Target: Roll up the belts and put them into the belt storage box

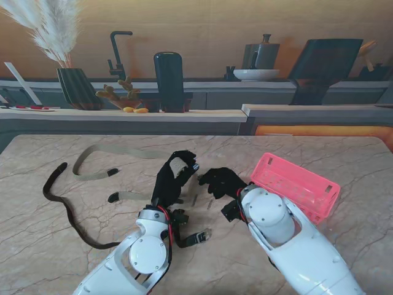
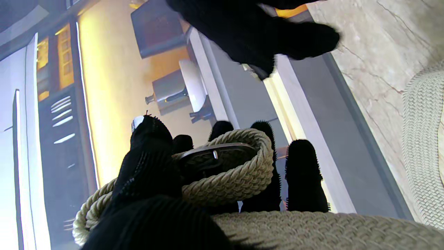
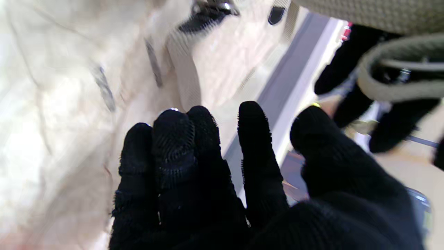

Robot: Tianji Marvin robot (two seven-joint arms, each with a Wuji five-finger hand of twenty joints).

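Gripping rolled beige belt (image 2: 236,173): left robot hand (image 1: 174,177); right robot hand (image 1: 222,182) released; no writing legible.

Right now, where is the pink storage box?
In the stand view the pink storage box sits on the table's right side, just beyond the right robot hand.

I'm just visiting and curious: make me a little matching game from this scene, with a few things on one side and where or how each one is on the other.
Things:
1. beige belt
2. dark belt
3. pink box
4. right hand

States:
A. lying loose at the table's left
B. open, holding nothing
C. gripped in the left hand
D. standing at the table's right

Pairs: 1-C, 2-A, 3-D, 4-B
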